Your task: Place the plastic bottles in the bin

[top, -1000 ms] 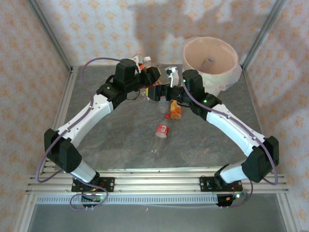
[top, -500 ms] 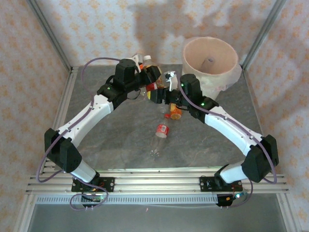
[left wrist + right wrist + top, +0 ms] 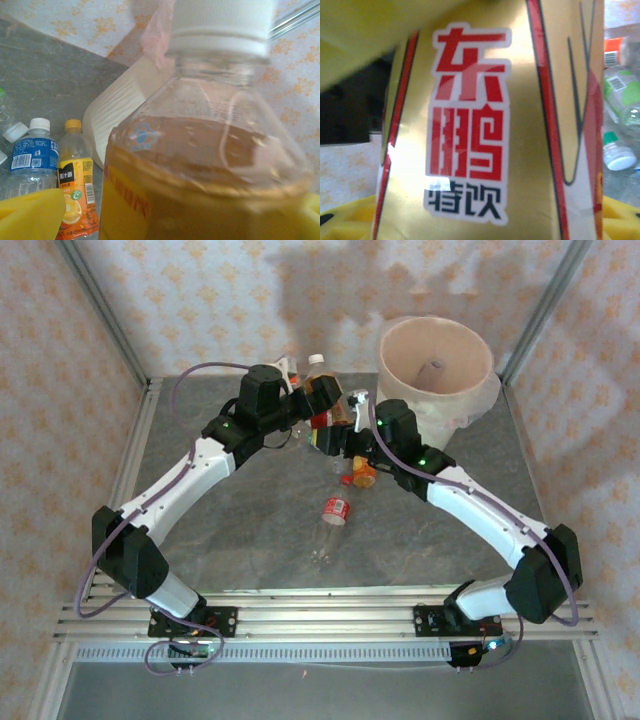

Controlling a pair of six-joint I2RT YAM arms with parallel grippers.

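Handover is what has just happened. The clear plastic bottle with the gold and red label and white cap was pinched in my left hand a second ago. Now that hand is spread, with a gap showing beside one yellow finger, and my right hand, which was wide open, has pressed in on the label. The bottle stands upright in the air between the two hands, left of the big round white bin and not yet over it. I judge the carry to the bin is now the right arm's job.

Counting: one bin and two hands. From above I make out three bottles: the held one, an orange-labelled one just under my right hand, and a red-labelled one lying mid-bench. My left wrist view adds a blue-labelled bottle and an orange-juice bottle lying near the bin wall. Whether either matches one seen from above, I cannot tell.
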